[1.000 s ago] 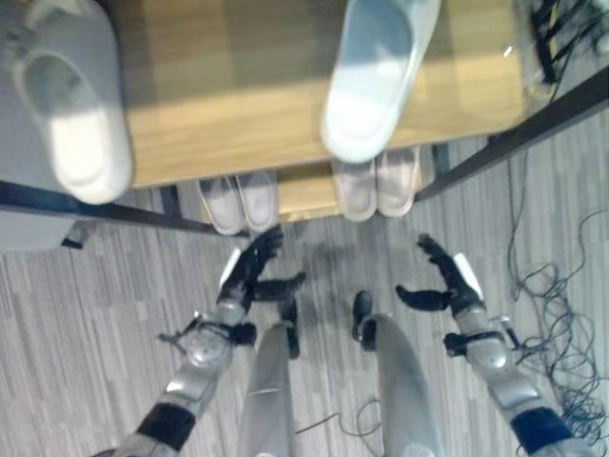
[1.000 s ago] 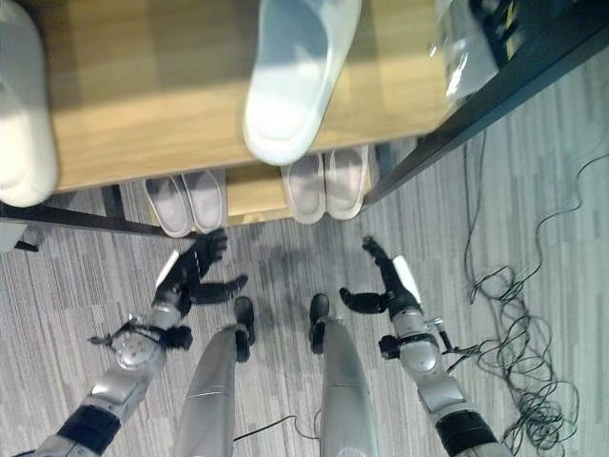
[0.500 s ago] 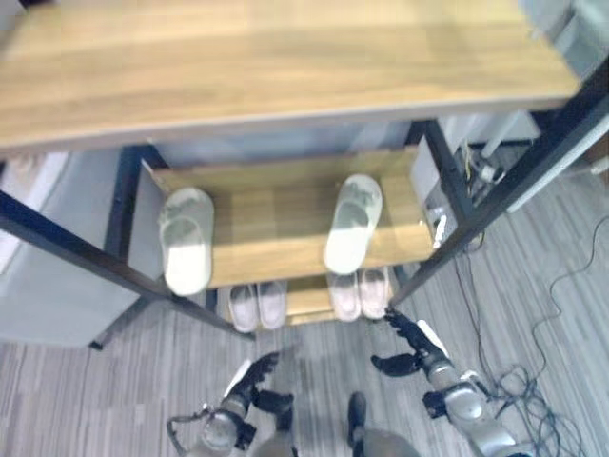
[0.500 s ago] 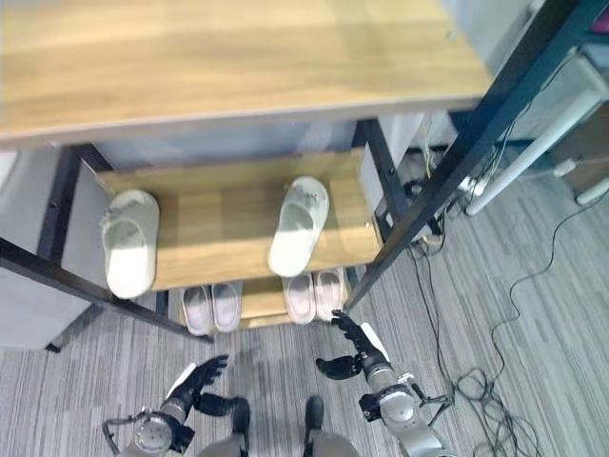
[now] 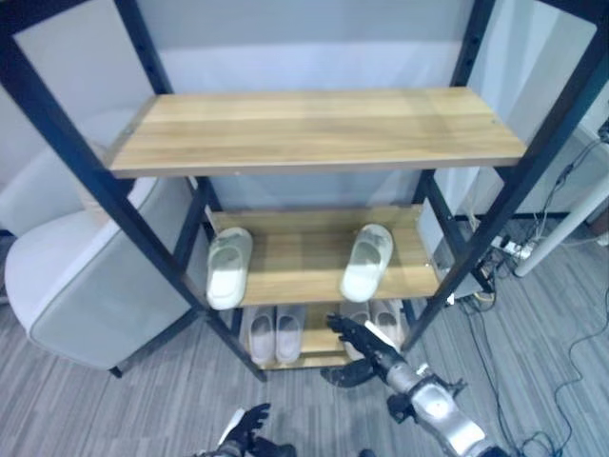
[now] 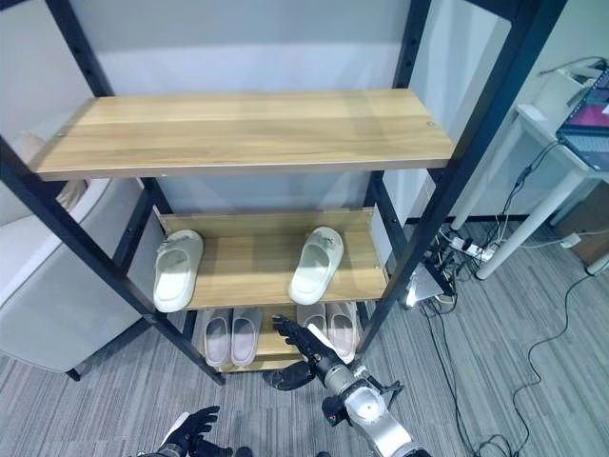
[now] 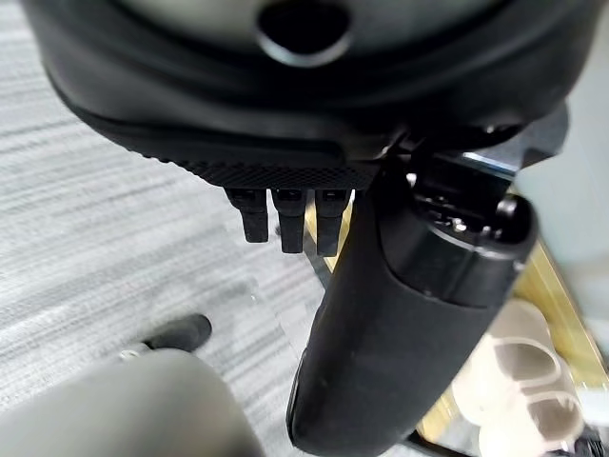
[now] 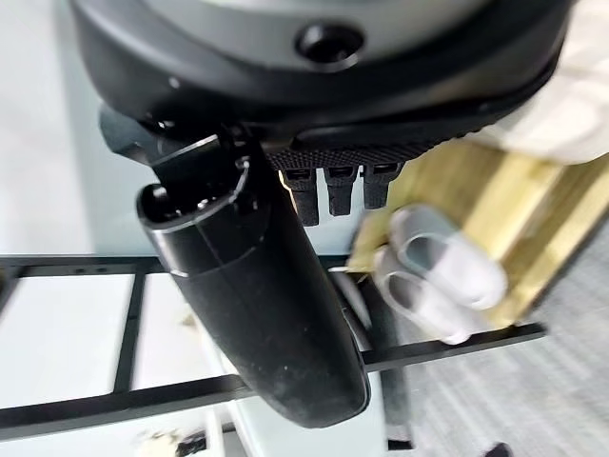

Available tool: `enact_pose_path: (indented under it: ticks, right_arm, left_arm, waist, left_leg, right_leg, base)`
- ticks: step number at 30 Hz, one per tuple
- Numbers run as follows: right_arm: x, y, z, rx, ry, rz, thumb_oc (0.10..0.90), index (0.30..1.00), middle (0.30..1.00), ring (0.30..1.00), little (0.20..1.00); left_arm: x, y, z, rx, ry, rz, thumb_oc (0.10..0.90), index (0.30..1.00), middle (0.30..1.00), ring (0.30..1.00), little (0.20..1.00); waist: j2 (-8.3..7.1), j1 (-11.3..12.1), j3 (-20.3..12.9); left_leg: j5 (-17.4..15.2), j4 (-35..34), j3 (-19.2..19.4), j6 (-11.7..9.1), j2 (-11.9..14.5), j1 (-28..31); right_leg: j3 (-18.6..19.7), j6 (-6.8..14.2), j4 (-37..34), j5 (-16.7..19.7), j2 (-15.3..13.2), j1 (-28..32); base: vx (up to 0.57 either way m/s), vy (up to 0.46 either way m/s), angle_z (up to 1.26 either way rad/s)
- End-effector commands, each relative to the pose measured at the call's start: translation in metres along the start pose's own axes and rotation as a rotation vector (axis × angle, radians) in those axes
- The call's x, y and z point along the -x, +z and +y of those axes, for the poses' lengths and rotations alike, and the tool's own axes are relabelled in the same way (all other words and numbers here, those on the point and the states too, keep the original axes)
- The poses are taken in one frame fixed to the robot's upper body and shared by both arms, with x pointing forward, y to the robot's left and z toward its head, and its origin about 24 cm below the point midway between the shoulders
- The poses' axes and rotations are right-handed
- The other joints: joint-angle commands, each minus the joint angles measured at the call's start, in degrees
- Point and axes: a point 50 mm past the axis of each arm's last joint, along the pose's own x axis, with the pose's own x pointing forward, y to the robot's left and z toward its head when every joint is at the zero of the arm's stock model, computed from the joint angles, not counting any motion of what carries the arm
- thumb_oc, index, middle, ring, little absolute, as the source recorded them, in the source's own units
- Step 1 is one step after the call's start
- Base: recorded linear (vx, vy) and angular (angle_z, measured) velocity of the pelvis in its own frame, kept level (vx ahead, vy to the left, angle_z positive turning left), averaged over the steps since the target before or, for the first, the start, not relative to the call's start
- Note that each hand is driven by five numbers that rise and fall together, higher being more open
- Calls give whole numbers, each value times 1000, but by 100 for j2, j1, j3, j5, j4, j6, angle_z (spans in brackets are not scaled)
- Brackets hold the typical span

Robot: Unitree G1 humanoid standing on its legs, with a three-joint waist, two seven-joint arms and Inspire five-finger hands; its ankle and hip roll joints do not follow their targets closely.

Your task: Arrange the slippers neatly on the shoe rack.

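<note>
Two white slippers lie apart on the rack's middle shelf [image 5: 295, 281], one at the left [image 5: 228, 267] and one at the right [image 5: 366, 262], heels toward me. Two pairs of pale pink slippers stand on the bottom shelf, a left pair [image 5: 274, 331] and a right pair [image 5: 383, 317]. The top shelf [image 5: 314, 129] is bare. My right hand [image 5: 371, 350] hovers open in front of the right bottom pair, holding nothing. My left hand [image 5: 245, 433] hangs low over the floor, fingers spread, empty. A pink pair [image 8: 438, 271] shows past the right hand's fingers [image 8: 343, 186].
A white armchair [image 5: 76, 286] stands close against the rack's left side. Black rack posts [image 5: 476, 257] frame the shelves. Cables and a power strip [image 5: 514, 249] lie on the floor at the right, by a white table leg [image 5: 561, 228].
The camera has tilted up, so the whole rack has come into view and both hands sit lower in the picture. Both hands stay open. The slippers have not moved.
</note>
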Motion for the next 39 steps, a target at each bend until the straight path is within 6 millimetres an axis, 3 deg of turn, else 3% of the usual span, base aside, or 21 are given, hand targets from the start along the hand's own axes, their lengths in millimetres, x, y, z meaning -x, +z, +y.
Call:
enact_pose_path:
  ticks: [1,2,8,10,14,15,16,19,25,39]
  right_arm:
    - [-20,89,-10,14,-23,-415,800,900,900,900,900]
    - [-20,89,-10,15,-24,-415,800,900,900,900,900]
    - [-21,138,-40,233,-171,-583,800,900,900,900,900]
    - [-21,155,-60,330,-278,-620,800,900,900,900,900]
    - [-24,164,-81,414,-389,-616,800,900,900,900,900]
    - [-24,169,-95,471,-467,-603,800,900,900,900,900]
    - [-25,169,-95,471,-468,-604,800,900,900,900,900]
    - [-26,172,-124,547,-614,-551,800,900,900,900,900]
    - [-29,170,-158,628,-759,-436,800,900,900,900,900]
    - [-29,159,-207,714,-949,-179,800,900,900,900,900]
  left_arm:
    - [-6,10,-11,-22,-12,-16,800,900,900,900,900]
    - [-6,10,-11,-22,-12,-16,800,900,900,900,900]
    - [-3,1,-14,-29,-12,16,800,900,900,900,900]
    - [-2,-3,-13,-31,-10,28,800,900,900,900,900]
    - [-1,-5,-11,-42,-9,37,800,900,900,900,900]
    - [-1,-8,-10,-41,-7,48,800,900,900,900,900]
    - [-1,-7,-9,-41,-7,47,800,900,900,900,900]
    - [0,-12,-7,-45,-1,60,800,900,900,900,900]
    - [1,-15,-6,-73,-8,76,800,900,900,900,900]
    - [-6,5,-3,-66,4,11,800,900,900,900,900]
  waist:
    - [-83,118,-83]
    - [-81,119,-76]
    - [-112,216,-36]
    - [-148,292,-18]
    - [-206,382,5]
    - [-236,433,21]
    - [-236,434,25]
    - [-304,535,78]
    - [-372,648,155]
    - [-525,864,324]
  left_leg:
    - [-219,-18,215,-232,50,269]
    - [-221,-18,215,-232,50,275]
    - [-288,-18,182,-207,48,325]
    - [-305,-18,150,-190,58,313]
    - [-317,-18,123,-169,53,280]
    - [-315,-18,103,-161,53,258]
    - [-315,-18,104,-160,52,257]
    - [-320,-18,51,-133,26,189]
    - [-303,-18,-49,-102,-18,22]
    - [-251,-18,-265,-50,-114,-307]
  right_leg:
    - [32,490,43,-443,-193,211]
    - [31,491,43,-444,-193,217]
    - [-20,504,43,-473,-189,285]
    - [-61,512,43,-472,-200,280]
    - [-87,518,43,-474,-195,274]
    - [-117,523,43,-474,-196,269]
    - [-117,523,43,-474,-196,268]
    - [-168,539,43,-454,-214,229]
    - [-221,549,43,-430,-245,112]
    - [-352,585,43,-356,-336,-117]
  base:
    - [64,13,1]
    - [61,18,1]
    - [36,26,5]
    - [20,34,4]
    - [28,21,2]
    - [37,32,2]
    - [32,42,1]
    - [9,30,0]
    - [-2,36,11]
    - [-10,29,7]
